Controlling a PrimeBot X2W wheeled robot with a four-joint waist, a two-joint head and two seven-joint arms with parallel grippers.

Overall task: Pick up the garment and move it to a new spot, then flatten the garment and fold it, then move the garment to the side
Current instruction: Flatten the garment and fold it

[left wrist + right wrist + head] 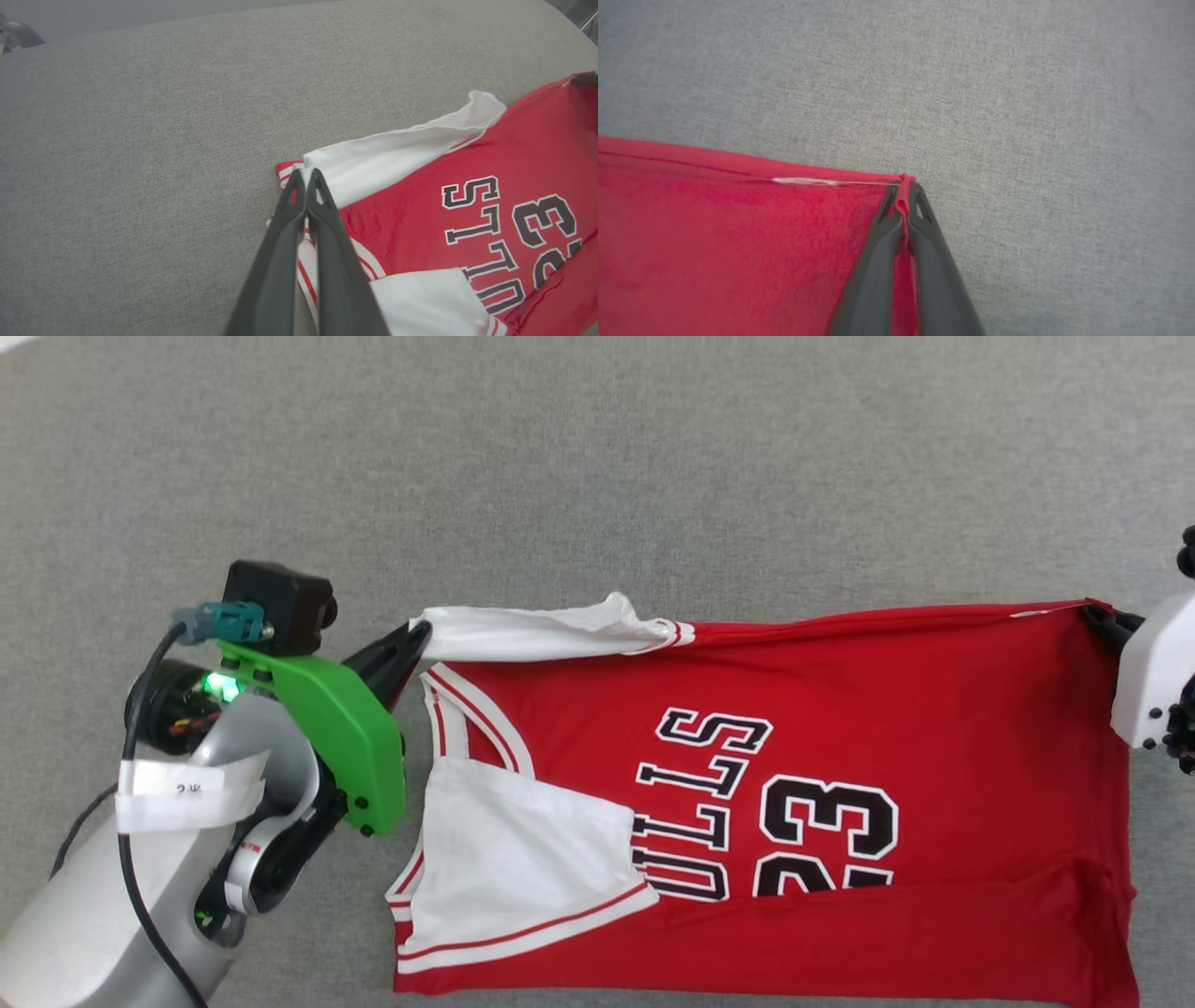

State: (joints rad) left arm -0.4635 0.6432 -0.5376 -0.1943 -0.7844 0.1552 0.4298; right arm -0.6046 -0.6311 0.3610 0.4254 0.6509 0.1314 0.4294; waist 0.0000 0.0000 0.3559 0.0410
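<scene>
The garment (pixel 934 709) is soft matt knitted cloth; the surface (pixel 597 476) under it is coarse grey woven fabric. The left gripper (pixel 307 175) has dark matt plastic fingers (pixel 275 270), a smooth green plastic cover (pixel 345 737) and a silvery, satin-finished forearm (pixel 84 915).

Red garment (pixel 934 709) on grey surface (pixel 597 476)
Garment: red body, white sleeve panels, red-white striped trim, black lettering w/ white outline. Surface: plain grey weave. Dark grey: left gripper (pixel 306 177) & right gripper (pixel 905 189). Green bracket (pixel 336 728) on left arm; white housing (pixel 1158 672) on right.
</scene>
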